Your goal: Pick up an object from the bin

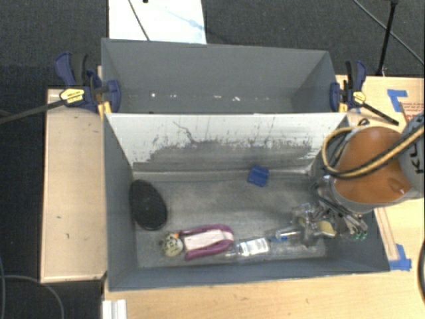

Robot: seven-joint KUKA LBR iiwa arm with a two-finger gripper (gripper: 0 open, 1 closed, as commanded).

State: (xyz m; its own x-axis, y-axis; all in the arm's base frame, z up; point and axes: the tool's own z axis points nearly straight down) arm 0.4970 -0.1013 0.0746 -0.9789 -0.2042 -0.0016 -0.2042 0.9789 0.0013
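the small blue block (258, 175) sits at the back of the grey bin (219, 138), where the floor meets the back wall. the gripper (304, 226) is down low in the bin, in front of the blue block and off to its right. i cannot tell if the pincer is spread or pressed together. the thing nearest it is a clear shiny thing (252, 247). it lies flat, straight in front of the blue block by the front wall, and its right end is just beside the gripper. in front of the block and a bit left lies a purple and white thing (207, 239), with a small round pale thing (172, 245) at its left end. a black oval thing (147, 205) lies well left of the block.
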